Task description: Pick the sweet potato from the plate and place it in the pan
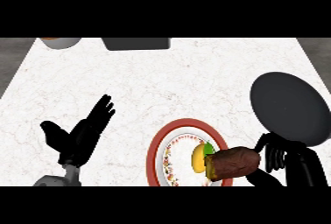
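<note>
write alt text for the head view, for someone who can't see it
The right hand holds the sweet potato over the red-rimmed plate's right edge, beside the black pan. The left hand rests open on the left.

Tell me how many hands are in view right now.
2. The left hand rests open at lower left; the right hand at lower right has its fingers curled round the sweet potato.

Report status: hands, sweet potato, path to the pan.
Right hand curled on sweet potato, over plate's right edge. Left hand open, resting at left. Pan just beyond, nothing between.
</note>
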`<state>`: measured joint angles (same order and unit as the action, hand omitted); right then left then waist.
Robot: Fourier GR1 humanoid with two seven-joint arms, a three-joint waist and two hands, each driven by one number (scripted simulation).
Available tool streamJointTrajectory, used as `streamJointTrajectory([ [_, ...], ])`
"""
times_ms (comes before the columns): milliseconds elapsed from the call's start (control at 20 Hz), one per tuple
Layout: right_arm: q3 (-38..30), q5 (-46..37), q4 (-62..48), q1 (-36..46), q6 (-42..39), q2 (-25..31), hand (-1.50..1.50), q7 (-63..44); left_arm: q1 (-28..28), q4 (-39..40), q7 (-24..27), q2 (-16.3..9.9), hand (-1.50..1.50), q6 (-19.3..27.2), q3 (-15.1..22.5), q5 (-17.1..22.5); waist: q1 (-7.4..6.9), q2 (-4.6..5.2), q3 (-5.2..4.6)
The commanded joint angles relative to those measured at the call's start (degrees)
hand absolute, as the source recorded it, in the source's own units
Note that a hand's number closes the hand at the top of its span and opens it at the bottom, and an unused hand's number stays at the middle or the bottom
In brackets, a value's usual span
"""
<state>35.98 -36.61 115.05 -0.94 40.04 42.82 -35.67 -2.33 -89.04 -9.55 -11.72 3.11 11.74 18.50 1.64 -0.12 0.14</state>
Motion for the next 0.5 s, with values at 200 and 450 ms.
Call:
streamJointTrajectory([
  [200, -9.8, 10.5, -25.0, 5.3, 5.2, -3.1, 1.5, 18.3, -0.8, -0.1, -0.3, 0.3, 0.0, -2.3, -0.2, 0.1, -2.72, 0.45, -0.02],
  [450, -18.3, 16.2, -35.7, 8.0, 8.9, -4.8, 1.5, 27.9, -3.4, 0.5, -3.2, 0.4, 0.0, -1.4, -0.8, -0.7, -2.16, 0.36, -0.02],
])
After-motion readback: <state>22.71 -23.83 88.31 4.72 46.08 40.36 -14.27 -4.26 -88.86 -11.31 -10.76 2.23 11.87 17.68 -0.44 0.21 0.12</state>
